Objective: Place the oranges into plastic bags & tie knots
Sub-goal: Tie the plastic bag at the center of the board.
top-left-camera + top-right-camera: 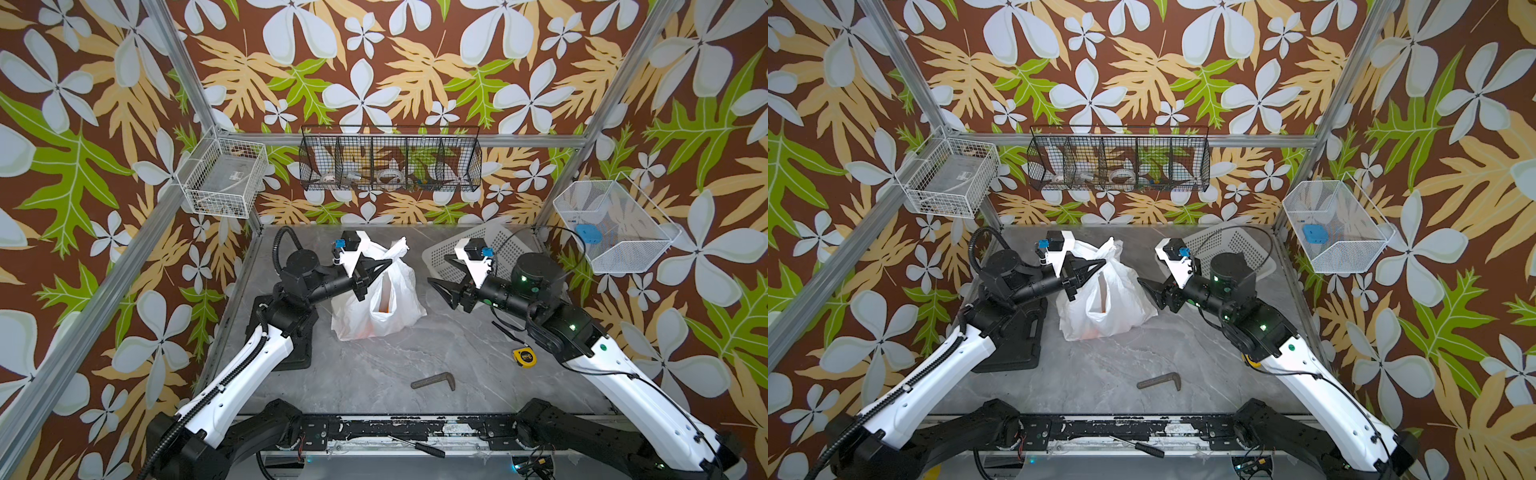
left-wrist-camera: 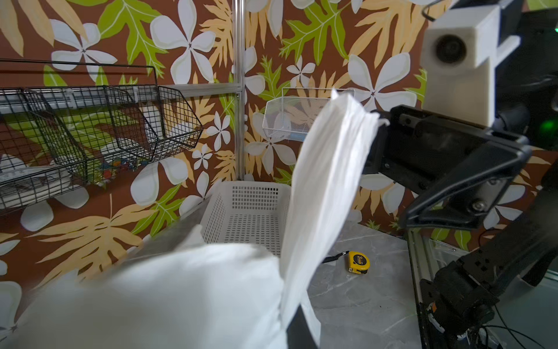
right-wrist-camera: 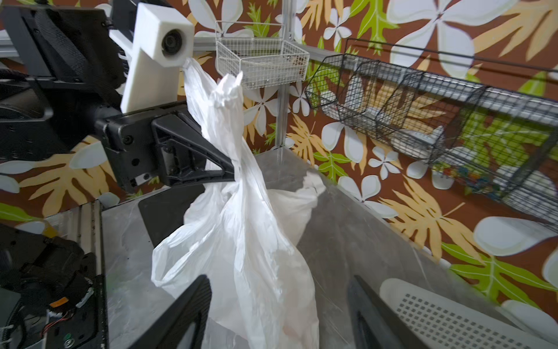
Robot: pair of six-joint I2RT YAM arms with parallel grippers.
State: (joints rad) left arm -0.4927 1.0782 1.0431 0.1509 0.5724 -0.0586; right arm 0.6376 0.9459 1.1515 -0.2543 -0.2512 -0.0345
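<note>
The jaws of the left gripper (image 1: 390,262) were clenched on one handle strap of the plastic bag (image 1: 399,307), whose body was rested on the surface (image 1: 415,357) at centre back. The jaws of the right gripper (image 1: 437,269) were spread, released, just beside it. Within the crinkled, translucent white bag the oranges (image 1: 388,309) were seen only as a faint orange tint. A white perforated basket (image 1: 498,239) was set behind the right arm.
</note>
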